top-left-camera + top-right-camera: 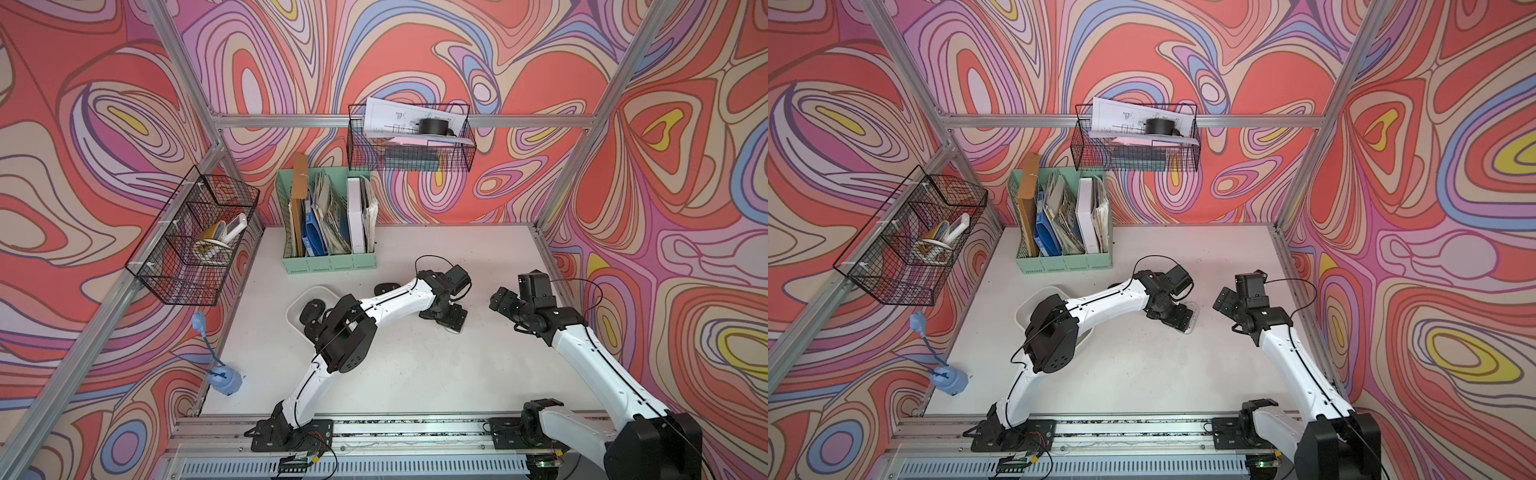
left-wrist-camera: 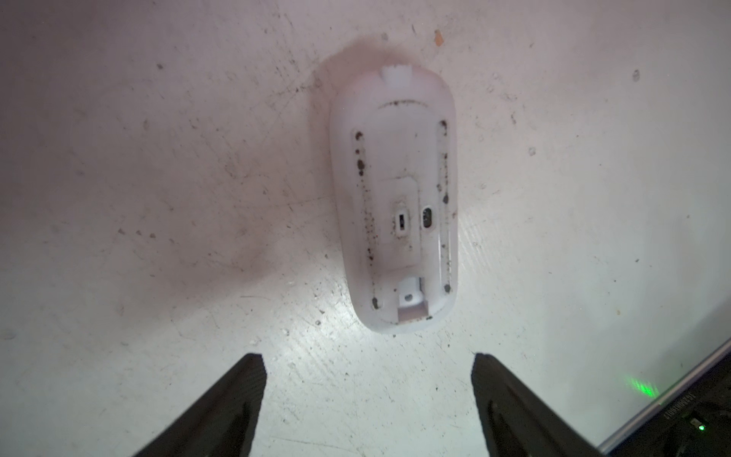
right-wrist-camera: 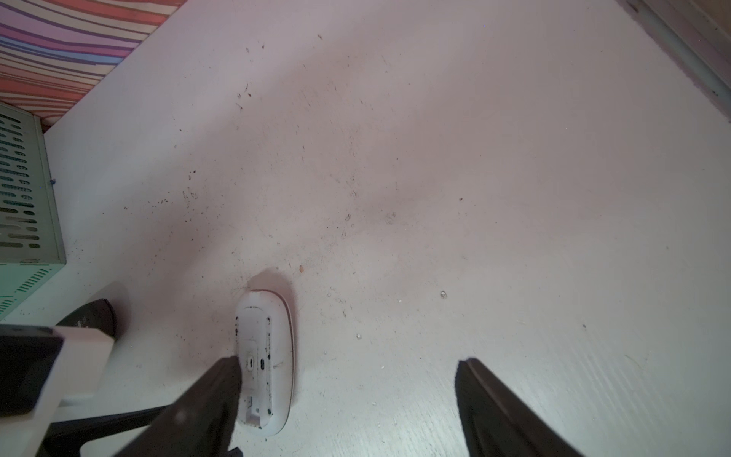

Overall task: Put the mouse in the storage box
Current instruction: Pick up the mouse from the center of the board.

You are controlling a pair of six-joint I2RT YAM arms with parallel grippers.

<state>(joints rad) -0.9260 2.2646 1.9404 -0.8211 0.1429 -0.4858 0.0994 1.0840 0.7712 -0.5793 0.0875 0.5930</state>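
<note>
Two white robot arms reach over a scuffed white bench (image 1: 415,374) inside a cell with swirling red, pink and purple walls. A white mouse (image 2: 395,205) lies belly up on the bench, with its switch and sensor window facing upward and dark grime along its glide strips. The left gripper (image 2: 368,364) points down at the bench with its black fingers (image 2: 241,383) spread wide and nothing between them. The mouse lies just beyond the fingertips, lengthwise in line with the gap, and is not touched. The right gripper (image 3: 348,370) hovers above the bench to the right of the left gripper, also spread wide and empty. In the right wrist view one of its fingers (image 3: 221,387) overlaps the mouse's edge; it does not touch it. The storage box (image 1: 318,293), a low white bin with rounded corners, sits on the bench well to the left of the left gripper, partly hidden by the left arm's elbow. A black object (image 1: 311,311) lies in it. The mouse is outside the box. A green file organiser (image 1: 330,262) stands beyond the box, by the back wall.
</note>
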